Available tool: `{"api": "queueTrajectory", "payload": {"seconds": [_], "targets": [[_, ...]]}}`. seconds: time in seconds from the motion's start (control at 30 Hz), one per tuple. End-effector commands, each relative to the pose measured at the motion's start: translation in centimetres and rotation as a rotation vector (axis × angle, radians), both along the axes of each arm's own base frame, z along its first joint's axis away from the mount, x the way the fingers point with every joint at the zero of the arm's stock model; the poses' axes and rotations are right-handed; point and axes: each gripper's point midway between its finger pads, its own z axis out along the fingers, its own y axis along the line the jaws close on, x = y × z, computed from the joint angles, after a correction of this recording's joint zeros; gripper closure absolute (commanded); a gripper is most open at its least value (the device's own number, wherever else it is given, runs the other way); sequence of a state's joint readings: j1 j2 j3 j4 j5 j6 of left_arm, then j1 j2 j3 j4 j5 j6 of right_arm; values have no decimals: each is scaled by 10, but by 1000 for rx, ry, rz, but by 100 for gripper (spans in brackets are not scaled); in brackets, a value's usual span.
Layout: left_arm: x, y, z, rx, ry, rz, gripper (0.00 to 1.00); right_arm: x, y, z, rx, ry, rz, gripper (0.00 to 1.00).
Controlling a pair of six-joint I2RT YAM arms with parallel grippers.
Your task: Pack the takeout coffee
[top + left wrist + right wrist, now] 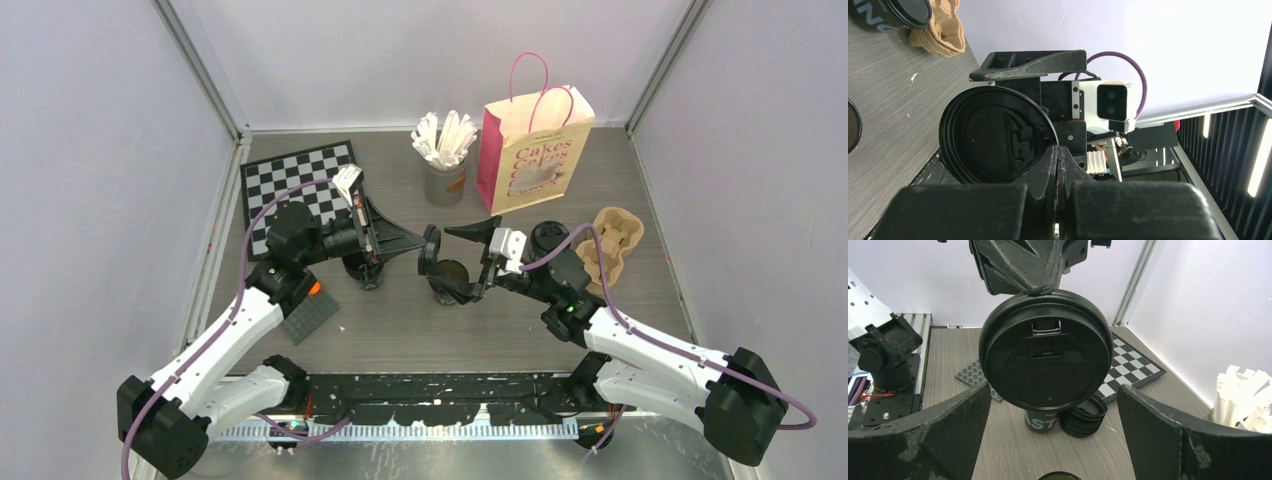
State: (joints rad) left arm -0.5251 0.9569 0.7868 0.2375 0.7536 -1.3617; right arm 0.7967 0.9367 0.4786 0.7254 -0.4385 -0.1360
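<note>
My left gripper (418, 244) is shut on the rim of a round black lid (430, 250), holding it on edge above the table. In the left wrist view the lid (998, 137) stands just past my pinched fingertips (1060, 160). My right gripper (441, 262) faces it, open wide. Its view shows the lid (1045, 352) hanging between the two fingers (948, 435), touching neither. An open black coffee cup (450, 273) stands below. A second cup (1043, 421) stands beside a stack of lids (1085, 415). A lidded cup (548, 237) stands by the carrier.
The pink paper bag (535, 150) stands upright at the back. Left of it is the grey cup of white sticks (445, 165). The brown pulp carrier (612, 245) lies at the right. A chessboard (300, 180) and a grey brick plate (310, 315) are on the left.
</note>
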Motion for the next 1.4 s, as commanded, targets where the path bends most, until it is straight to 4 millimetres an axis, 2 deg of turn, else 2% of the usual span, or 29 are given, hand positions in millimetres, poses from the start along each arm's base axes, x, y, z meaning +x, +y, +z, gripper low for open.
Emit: {"api": "queueTrajectory", "payload": {"seconds": [0.0,0.13,0.3,0.53,0.9,1.13,1.37], "targets": [[-8,1,15,-42,-67,-12,100,0,-1,14,40,-44,-11,1],[-9,0,15,-50,-61,-15,100,-2,1,19,60,-27,6,3],[-15,1,20,-59,-72,-28,100,0,4,12,59,-15,12,1],[-16,-1,13,-52,-59,-29,100,-2,2,15,76,-22,14,2],[-4,-7,-2,-24,-34,-14,100,-14,-7,15,91,-46,27,1],[-7,-5,-1,-32,-42,3,100,-13,-7,21,114,-32,23,1],[-10,-5,-2,-39,-36,13,100,-18,-4,15,100,-18,60,1]]}}
